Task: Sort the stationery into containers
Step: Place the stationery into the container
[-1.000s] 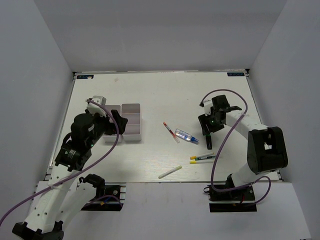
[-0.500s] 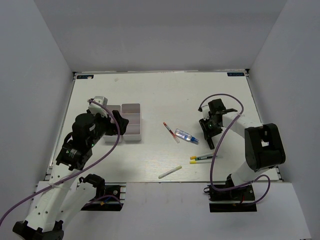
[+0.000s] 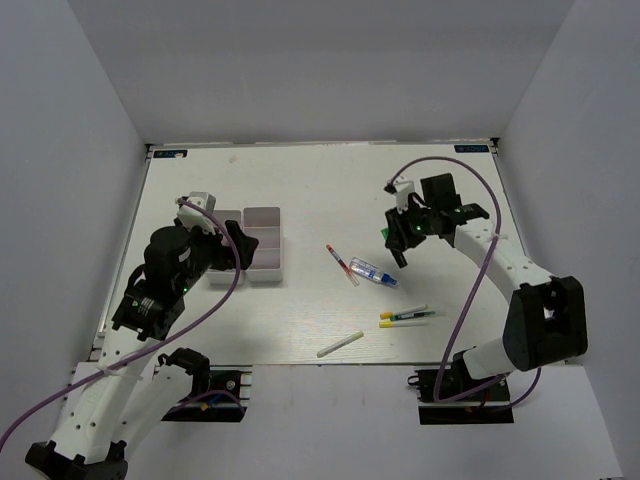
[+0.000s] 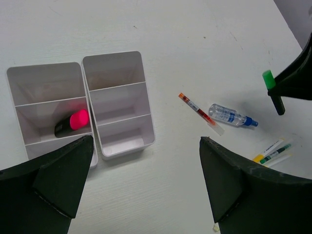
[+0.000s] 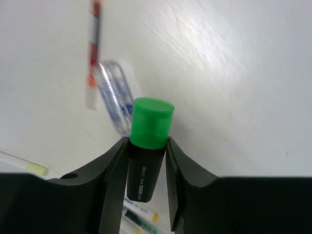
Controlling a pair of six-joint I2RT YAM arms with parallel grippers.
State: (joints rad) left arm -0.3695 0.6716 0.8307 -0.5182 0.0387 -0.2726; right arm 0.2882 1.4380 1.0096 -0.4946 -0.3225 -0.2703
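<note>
My right gripper (image 3: 398,240) is shut on a black highlighter with a green tip (image 5: 148,141) and holds it above the table, behind and to the right of the clear-blue tube (image 3: 374,272) and the red pen (image 3: 341,264). The highlighter also shows in the left wrist view (image 4: 272,90). The white containers (image 3: 262,216) stand at the left. A pink-tipped highlighter (image 4: 72,123) lies in the left bin's middle compartment. My left gripper (image 4: 145,161) is open and empty, above the bins (image 4: 117,63). Two yellow-capped markers (image 3: 403,317) and a white stick (image 3: 340,344) lie near the front.
In the left wrist view, the end of the white stick shows past my left gripper's right finger. White walls close in the table on the left, right and far sides. The purple cable of the right arm (image 3: 470,170) loops above the table.
The right gripper has risen from the table near the markers and moved a little left and back with the green-tipped highlighter in it. The left arm has not moved.
</note>
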